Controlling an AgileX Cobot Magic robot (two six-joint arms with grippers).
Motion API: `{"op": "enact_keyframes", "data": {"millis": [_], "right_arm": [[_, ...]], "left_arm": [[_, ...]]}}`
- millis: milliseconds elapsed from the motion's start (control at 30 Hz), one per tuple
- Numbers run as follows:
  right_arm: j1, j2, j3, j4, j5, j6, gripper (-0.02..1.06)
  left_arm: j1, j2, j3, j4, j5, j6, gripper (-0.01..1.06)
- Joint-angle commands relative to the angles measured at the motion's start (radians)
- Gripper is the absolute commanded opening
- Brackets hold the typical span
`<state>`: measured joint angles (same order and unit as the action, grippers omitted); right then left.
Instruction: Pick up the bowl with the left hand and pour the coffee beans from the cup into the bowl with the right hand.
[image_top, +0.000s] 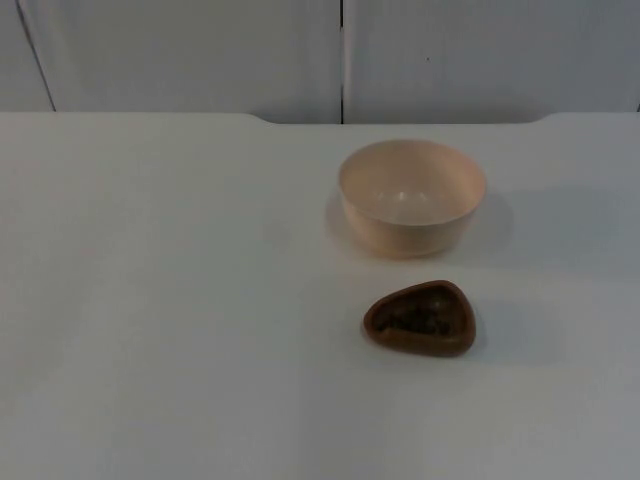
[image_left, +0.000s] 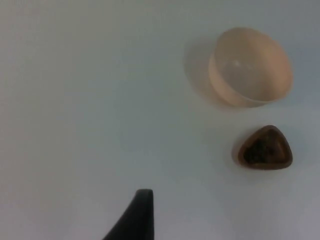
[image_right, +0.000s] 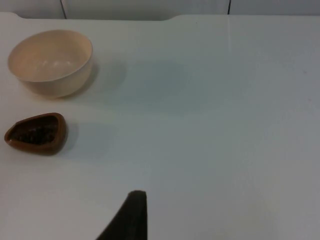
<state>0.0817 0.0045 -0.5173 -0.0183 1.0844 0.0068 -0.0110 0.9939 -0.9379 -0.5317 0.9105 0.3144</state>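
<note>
A cream bowl (image_top: 411, 196) stands upright and holds nothing, right of the table's middle. Just in front of it sits a small brown cup (image_top: 420, 318) of rounded triangular shape with dark coffee beans inside. In the left wrist view the bowl (image_left: 251, 67) and cup (image_left: 264, 148) lie well away from my left gripper (image_left: 137, 220), which hovers over bare table. In the right wrist view the bowl (image_right: 50, 61) and cup (image_right: 36, 133) lie off to the side of my right gripper (image_right: 130, 217), also apart from it. Neither gripper holds anything.
The white table (image_top: 160, 300) ends at a grey partition wall (image_top: 200, 50) behind the bowl. Nothing else stands near the bowl and cup.
</note>
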Motion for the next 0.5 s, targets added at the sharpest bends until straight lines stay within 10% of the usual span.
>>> {"op": "enact_keyframes", "data": {"millis": [0, 467], "right_arm": [[-0.008, -0.005, 0.001, -0.002, -0.006, 0.003, 1.05], [-0.008, -0.005, 0.001, -0.002, -0.006, 0.003, 1.05]], "left_arm": [[-0.019, 0.02, -0.007, -0.023, -0.012, 0.006, 1.01], [-0.201, 0.218, -0.077, -0.019, -0.087, 0.002, 1.01]]}}
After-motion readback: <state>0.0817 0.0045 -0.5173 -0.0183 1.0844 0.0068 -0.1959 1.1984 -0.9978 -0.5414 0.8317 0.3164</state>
